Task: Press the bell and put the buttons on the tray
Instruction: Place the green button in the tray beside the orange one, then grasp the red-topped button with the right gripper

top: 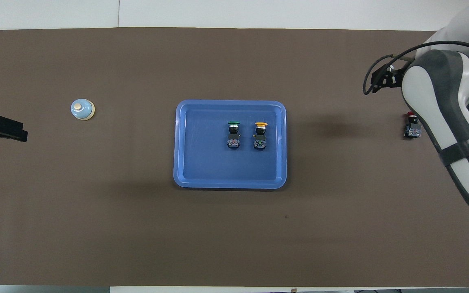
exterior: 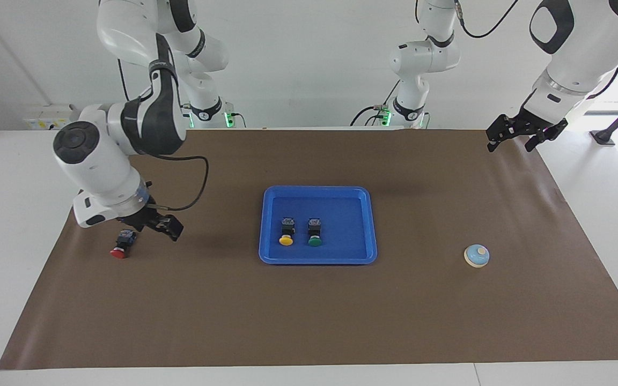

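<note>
Brown mat (exterior: pixel 309 311) on a white table (exterior: pixel 14 225)

The mat covers most of the tabletop; a white wall socket box (exterior: pixel 51 117) sits at the table's edge, against the pale wall.

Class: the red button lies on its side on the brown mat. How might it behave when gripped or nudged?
The red button looks rigid, so probably firm to grip. Its round cap may let it pivot or roll when nudged. Small, so likely light.

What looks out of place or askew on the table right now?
Only the red button: it lies on its side on the brown mat at the right arm's end, outside the blue tray. The yellow button and green button lie in it.
</note>
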